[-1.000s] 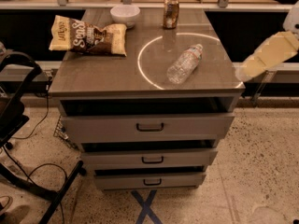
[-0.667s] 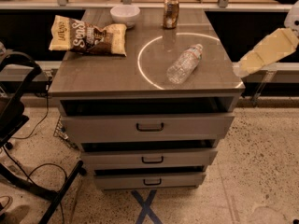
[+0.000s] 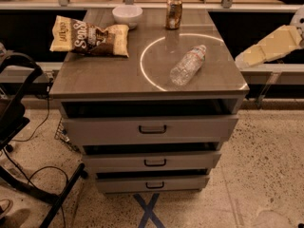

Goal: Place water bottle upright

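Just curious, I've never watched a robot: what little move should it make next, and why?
Probably reach in toward the water bottle, which lies on its side on the cabinet top; the gripper hangs off the right edge, apart from it.

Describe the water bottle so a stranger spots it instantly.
On the cabinet's grey top, whose right edge the gripper hangs beside, is a white ring. Inside it lies the bottle: clear, ribbed, white-capped and on its side, unlike the upright can behind.

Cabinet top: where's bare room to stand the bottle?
Front-left, between chip bag and front edge, is bare; also just left of the water bottle. Back row is crowded: bowl, can. Gripper hovers beside the right edge.
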